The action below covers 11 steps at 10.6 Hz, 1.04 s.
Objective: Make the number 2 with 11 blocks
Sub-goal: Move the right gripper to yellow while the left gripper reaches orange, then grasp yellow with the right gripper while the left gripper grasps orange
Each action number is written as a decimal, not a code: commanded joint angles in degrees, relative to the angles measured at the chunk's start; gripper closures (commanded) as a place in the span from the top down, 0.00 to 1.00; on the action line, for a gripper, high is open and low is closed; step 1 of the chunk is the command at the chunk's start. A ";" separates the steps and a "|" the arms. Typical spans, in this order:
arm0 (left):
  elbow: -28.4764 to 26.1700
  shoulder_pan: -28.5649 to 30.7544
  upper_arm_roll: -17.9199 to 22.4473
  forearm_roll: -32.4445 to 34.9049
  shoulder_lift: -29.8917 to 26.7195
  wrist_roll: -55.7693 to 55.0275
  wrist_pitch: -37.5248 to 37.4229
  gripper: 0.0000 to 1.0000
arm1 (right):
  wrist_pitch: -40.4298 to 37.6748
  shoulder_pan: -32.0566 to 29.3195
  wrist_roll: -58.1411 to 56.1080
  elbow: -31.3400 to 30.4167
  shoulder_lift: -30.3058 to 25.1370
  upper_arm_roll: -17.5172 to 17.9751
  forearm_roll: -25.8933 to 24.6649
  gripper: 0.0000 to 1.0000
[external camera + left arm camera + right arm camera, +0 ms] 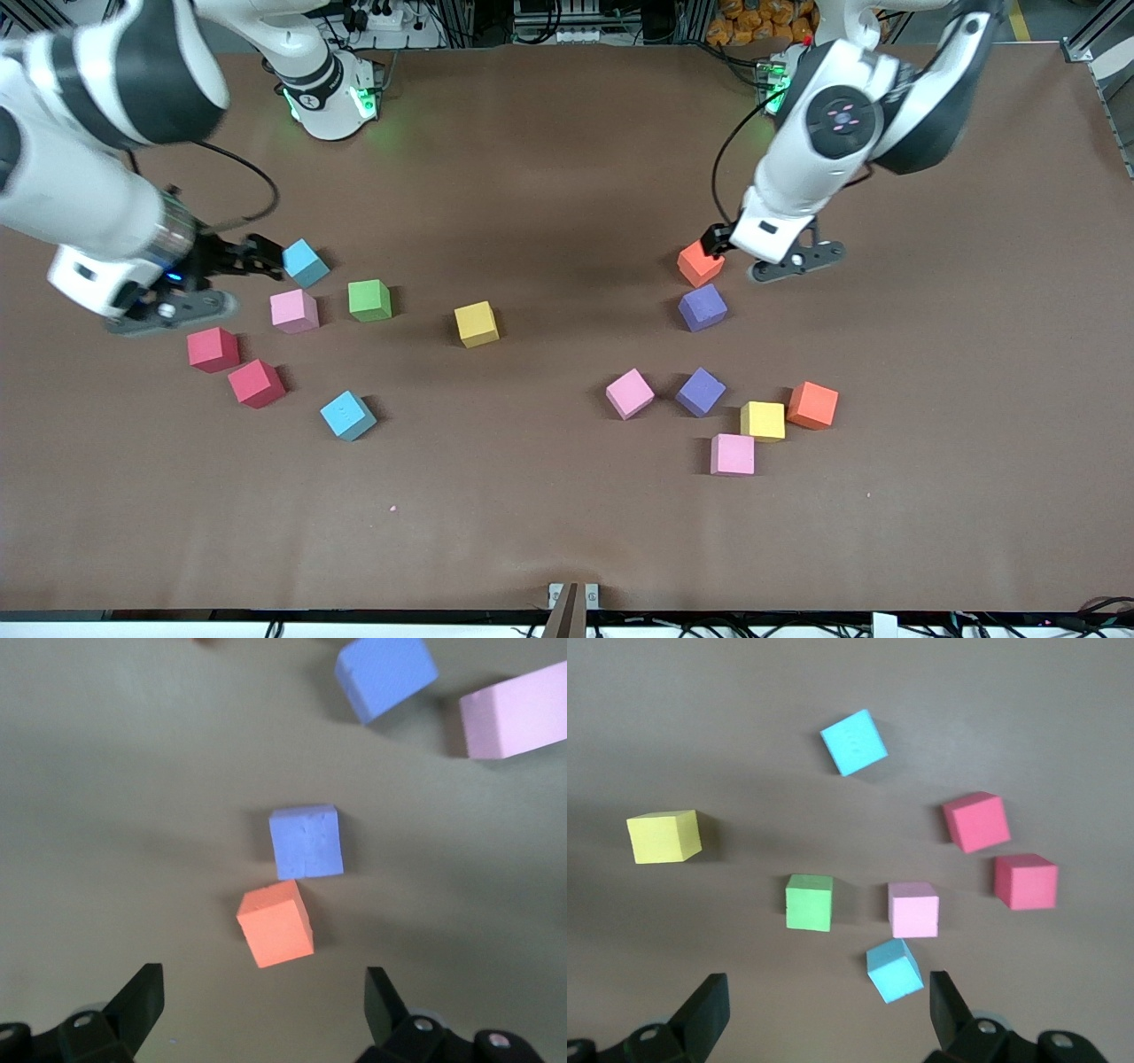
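A: L pincer status?

B: Spread wide, nothing in it. Hangs high over an orange block, which shows between the finger lines in the left wrist view. Purple block sits just beside that orange one, a bit nearer the front cam.

A: And further out from it?

B: Cluster well nearer the front cam: pink, purple, yellow touching a 2nd orange, plus another pink nearest the cam of the lot.

A: R pincer?

B: Also released, empty. High over the table at the right arm's end, tips well above a light blue block. Wrist view has that block between the open fingers.

A: Around it?

B: Pink and green just past the blue, side by side, apart. Two reds near each other, under the wrist area. 2nd light blue further toward the cam. Lone yellow toward table mid.

A: Number 2 formed?

B: No. Blocks lie scattered in 2 loose groups, no rows, no digit.
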 commanded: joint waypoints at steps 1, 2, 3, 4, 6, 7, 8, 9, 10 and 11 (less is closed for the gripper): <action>-0.91 -1.45 -1.10 -0.29 4.93 -8.56 3.81 1.00 | 2.99 1.51 0.05 -2.16 0.70 -0.16 2.11 1.00; -2.13 -2.08 -1.10 0.67 6.09 -9.38 5.31 1.00 | 5.72 1.52 -0.04 -4.45 0.62 -0.16 3.96 1.00; -4.49 -1.99 -1.10 1.11 6.44 -9.48 8.19 1.00 | 7.31 1.87 -0.04 -5.86 0.70 -0.16 4.06 1.00; -6.87 -1.99 -1.10 1.12 6.45 -9.48 11.35 1.00 | 9.50 2.66 -0.04 -7.62 0.71 -0.16 4.15 1.00; -8.47 -1.99 -1.10 1.29 7.32 -9.48 12.97 1.00 | 17.04 6.60 1.27 -12.88 0.62 -0.24 4.07 1.00; -9.87 -1.99 -1.10 2.16 7.33 -9.65 13.49 1.00 | 20.65 8.36 2.84 -15.08 0.70 -0.24 3.98 1.00; -11.18 -1.82 -1.10 2.26 7.76 -9.65 15.15 1.00 | 23.90 10.12 4.60 -16.76 0.88 -0.24 3.54 1.00; -12.50 -1.64 -1.10 2.26 8.38 -10.18 17.08 1.00 | 26.11 11.70 6.10 -17.56 1.93 -0.33 3.28 1.00; -12.95 -1.73 -1.10 2.44 9.25 -12.88 18.49 1.00 | 27.53 12.93 7.33 -17.65 3.07 -0.33 3.19 1.00; -12.78 -1.73 -1.01 3.13 10.22 -14.38 18.77 1.00 | 29.02 13.82 9.17 -17.65 4.21 -0.33 3.19 1.00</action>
